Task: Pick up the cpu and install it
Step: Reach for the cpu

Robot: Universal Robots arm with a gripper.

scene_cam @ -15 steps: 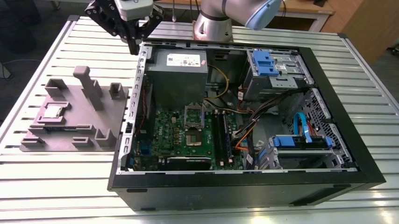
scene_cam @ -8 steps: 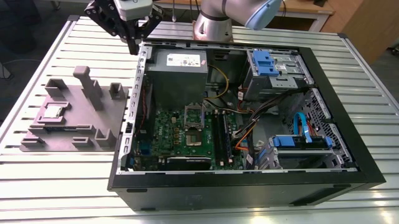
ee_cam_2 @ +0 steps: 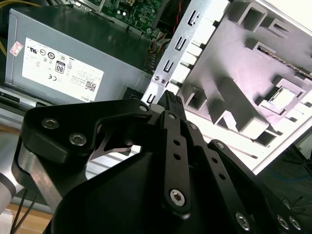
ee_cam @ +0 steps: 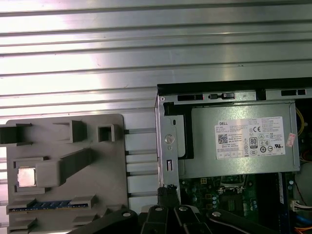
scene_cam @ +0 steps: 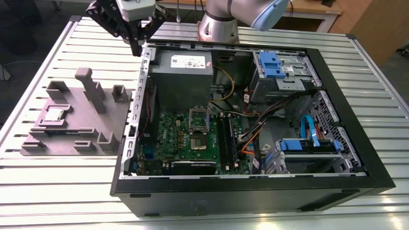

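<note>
Nothing installed yet, by my read: the cpu sits in its pocket on the grey fixture, outside the computer case. My gripper hovers over the case's corner, fingers pressed together, empty. The motherboard socket looks vacant.

The exterior view looks steeply down on the whole open black computer case (ribbed metal table included), while both wrist views sit close over its corner, first plumb, second slanting past the black gripper, sharing the white-labelled grey metal box.
</note>
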